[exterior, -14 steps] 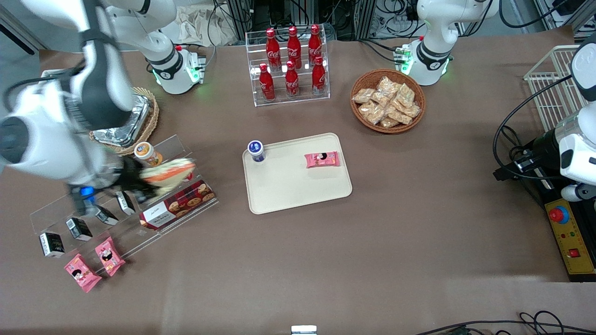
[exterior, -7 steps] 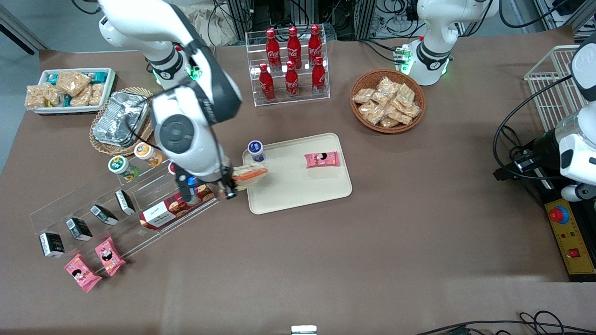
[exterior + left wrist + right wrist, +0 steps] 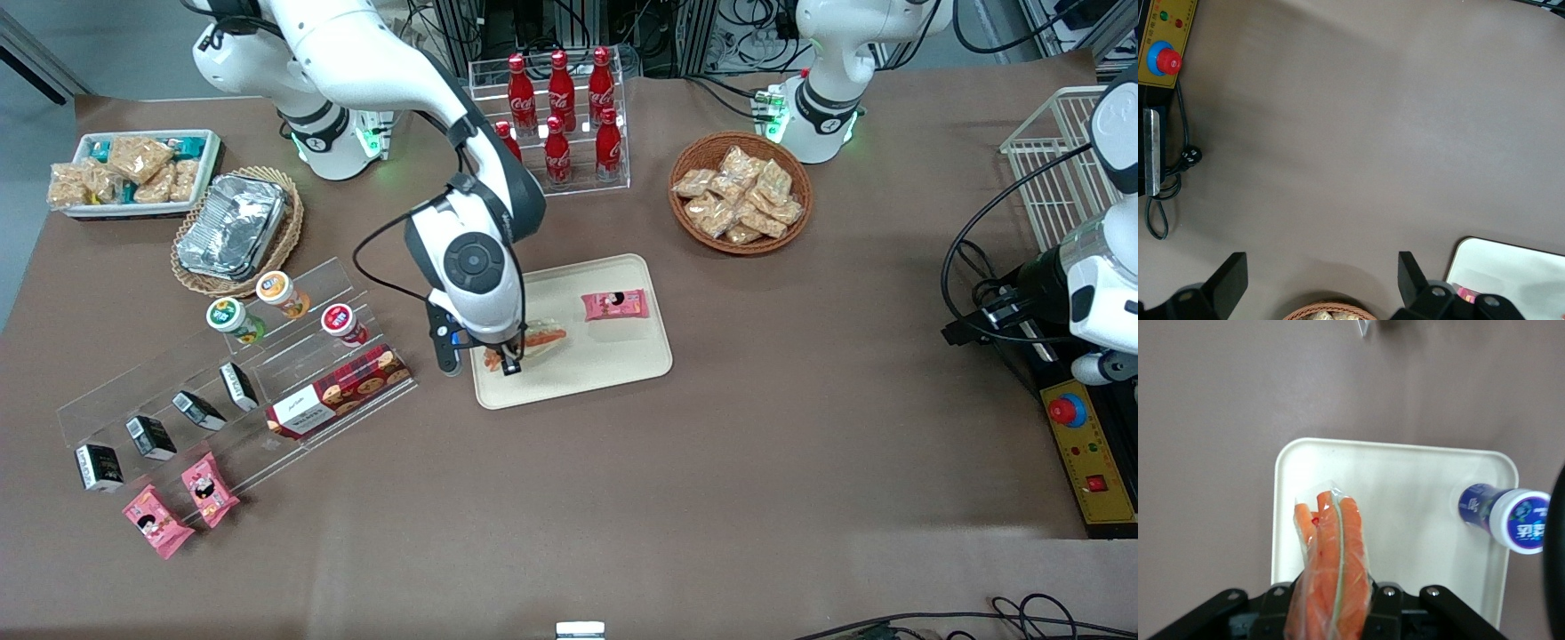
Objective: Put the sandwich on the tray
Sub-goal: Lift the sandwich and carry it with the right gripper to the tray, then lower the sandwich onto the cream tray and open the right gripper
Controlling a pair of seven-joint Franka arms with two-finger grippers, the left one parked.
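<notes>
My right gripper (image 3: 502, 354) is shut on the sandwich (image 3: 538, 340), a clear-wrapped wedge with orange and green filling, and holds it just above the cream tray (image 3: 613, 364), over the tray's part toward the working arm's end. In the right wrist view the sandwich (image 3: 1335, 553) sticks out from between the fingers of the gripper (image 3: 1333, 605) over the tray (image 3: 1405, 493). A pink snack packet (image 3: 614, 305) lies on the tray. A small blue-and-white bottle (image 3: 1508, 520) stands at the tray's corner; the arm hides it in the front view.
A clear stepped shelf (image 3: 160, 391) with cups, small cartons and a biscuit box (image 3: 342, 389) stands toward the working arm's end. A rack of red cola bottles (image 3: 556, 124) and a wicker basket of snacks (image 3: 740, 191) are farther from the camera than the tray. Foil tray (image 3: 233, 224).
The right arm has carried the sandwich from above the stepped shelf sideways to over the tray. The blue-capped bottle is now hidden by the arm in the front view.
</notes>
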